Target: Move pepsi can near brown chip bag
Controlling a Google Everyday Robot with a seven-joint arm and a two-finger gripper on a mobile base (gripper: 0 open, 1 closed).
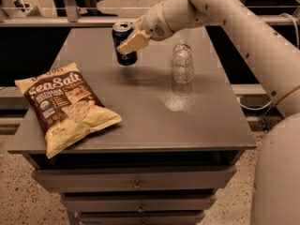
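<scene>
Pepsi can (125, 57), small, dark blue metal with a silver top, is held in my pincer (131, 41), jaws closed across its side. It is well apart from the crinkly brown chip bag (65, 107) with pale yellow edges, out past the bag's far side. The smooth can could slip or tilt as I carry it, or my arm could knock the clear plastic water bottle (183, 62) on the grey desk (187, 121). The bag reads "Sea Salt"; the can's lettering I cannot read.

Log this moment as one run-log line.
gripper: shut on dark blue metal pepsi can, over grey table rear | brown crinkly chip bag: front-left, apart | clear plastic bottle: upright
</scene>
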